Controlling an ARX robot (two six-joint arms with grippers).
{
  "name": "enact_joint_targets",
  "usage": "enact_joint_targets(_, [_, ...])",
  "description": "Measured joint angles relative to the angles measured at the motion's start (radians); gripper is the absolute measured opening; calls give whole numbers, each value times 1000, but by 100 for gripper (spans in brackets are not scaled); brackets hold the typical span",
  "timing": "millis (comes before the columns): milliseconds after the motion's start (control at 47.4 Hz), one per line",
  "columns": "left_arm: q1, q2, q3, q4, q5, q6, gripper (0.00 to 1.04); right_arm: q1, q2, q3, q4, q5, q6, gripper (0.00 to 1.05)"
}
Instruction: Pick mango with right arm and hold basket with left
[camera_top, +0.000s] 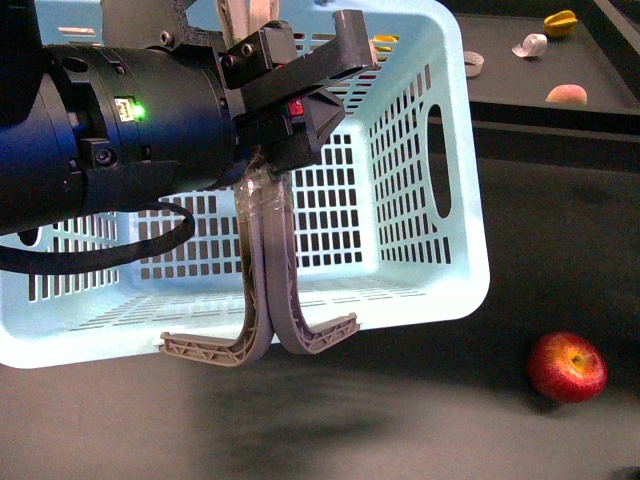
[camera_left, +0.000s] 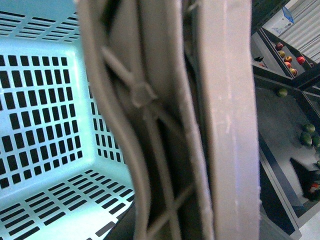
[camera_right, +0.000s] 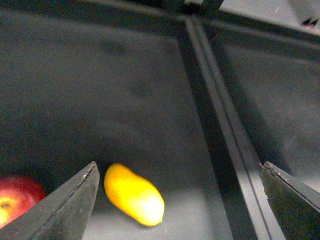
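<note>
Front: my left claw (camera_top: 320, 95) is clamped on both handles (camera_top: 268, 280) of the basket (camera_top: 430, 230), which is tilted. Left wrist: handles fill the frame, with the basket wall behind. Right wrist: right claw (camera_right: 178, 170) spread wide, gripping nothing. The mango (camera_right: 134, 195) lies on the surface (camera_right: 125, 90) inside its gap, close to one jaw. A red apple (camera_right: 17, 197) sits outside that jaw.

I've got the basket (camera_top: 455, 215), light turquoise with slotted sides, filling my front view from 9 o'clock past centre, tilted and seemingly off the surface. Its two grey-brown taped handles (camera_top: 268, 290), pressed together, run toward 6 o'clock from the left gripper (camera_top: 335, 85) clamped on them. The mango (camera_right: 134, 195), smooth, oblong and yellow-orange, lies flat between the wide-spread jaws of the right gripper (camera_right: 180, 200), untouched
</note>
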Motion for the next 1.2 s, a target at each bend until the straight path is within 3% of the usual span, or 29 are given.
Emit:
enact_joint_targets(422, [0, 0, 0, 0, 2, 1, 18, -69, 513, 331, -171, -67, -211, 96])
enact_joint_targets(781, [0, 0, 0, 0, 0, 1, 18, -92, 764, 655, -423, -85, -270, 96])
enact_joint_targets(1203, [-1, 0, 0, 0, 0, 1, 18, -89, 920, 844, -540, -86, -284, 96])
